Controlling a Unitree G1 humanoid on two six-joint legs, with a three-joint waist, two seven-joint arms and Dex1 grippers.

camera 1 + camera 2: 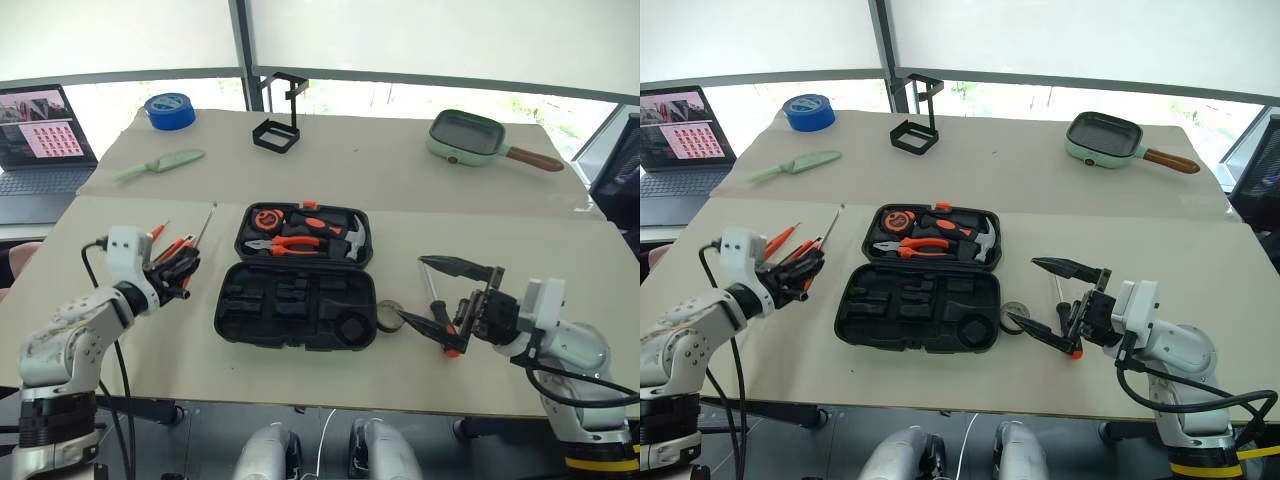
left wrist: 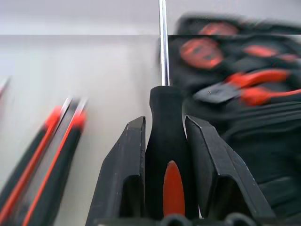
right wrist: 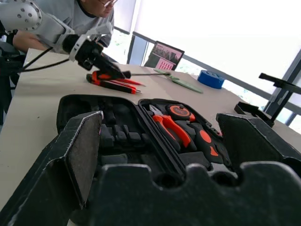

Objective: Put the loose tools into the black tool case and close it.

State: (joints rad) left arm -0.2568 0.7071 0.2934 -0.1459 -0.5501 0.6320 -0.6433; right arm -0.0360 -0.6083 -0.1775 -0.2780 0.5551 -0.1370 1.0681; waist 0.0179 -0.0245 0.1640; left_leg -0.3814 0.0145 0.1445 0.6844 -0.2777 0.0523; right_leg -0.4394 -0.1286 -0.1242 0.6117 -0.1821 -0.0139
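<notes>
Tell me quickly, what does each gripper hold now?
Left gripper: closed on a black-and-orange screwdriver.
Right gripper: open, holding nothing.

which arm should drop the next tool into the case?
Left. The left gripper has its jaws closed on a black-and-orange screwdriver, right beside the open tool case. The right gripper is open and empty on the case's other side.

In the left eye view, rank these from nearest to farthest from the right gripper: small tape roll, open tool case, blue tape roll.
From the right gripper:
1. Small tape roll, just beside its lower finger, at the case's right edge.
2. Black tool case, open, centre of the near table.
3. Blue tape roll, far left corner of the back table.
</notes>
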